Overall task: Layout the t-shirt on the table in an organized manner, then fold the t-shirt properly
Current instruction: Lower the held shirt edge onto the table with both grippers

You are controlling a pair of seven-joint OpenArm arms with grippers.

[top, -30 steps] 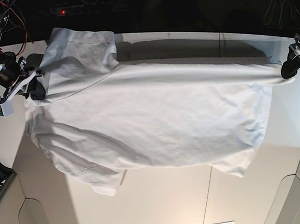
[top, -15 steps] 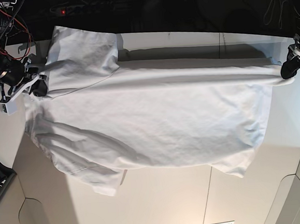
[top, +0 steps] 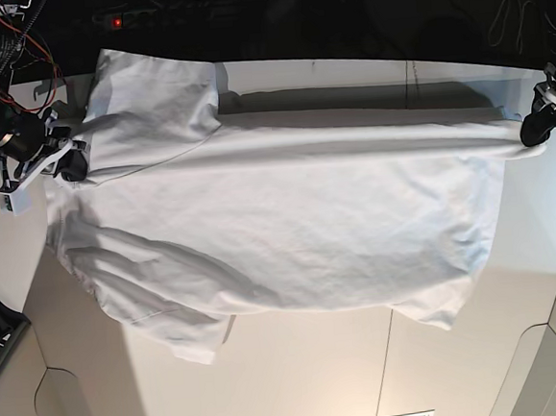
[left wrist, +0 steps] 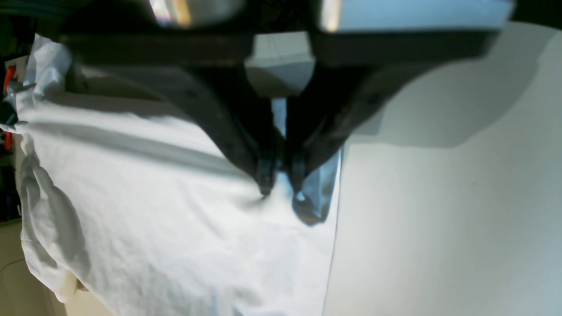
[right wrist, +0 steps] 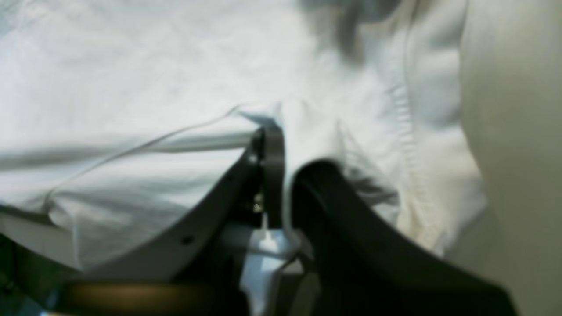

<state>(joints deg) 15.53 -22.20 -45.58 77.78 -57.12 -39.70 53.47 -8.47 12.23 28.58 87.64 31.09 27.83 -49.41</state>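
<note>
Two claws are set at opposite ends of the t-shirt [top: 289, 226]. Cloth is seen between the jaws of the right gripper [right wrist: 290, 149], which has been shifted slightly toward the table's far edge within the last second. The cloth is pinched. The left gripper [left wrist: 281, 186] is clenched on a hem corner. Between the claws the far edge is stretched taut. Nearer, the wrinkled body is spread on the table [top: 301, 380], with one sleeve bunched beside the right claw. Layout is judged nearly finished.
</note>
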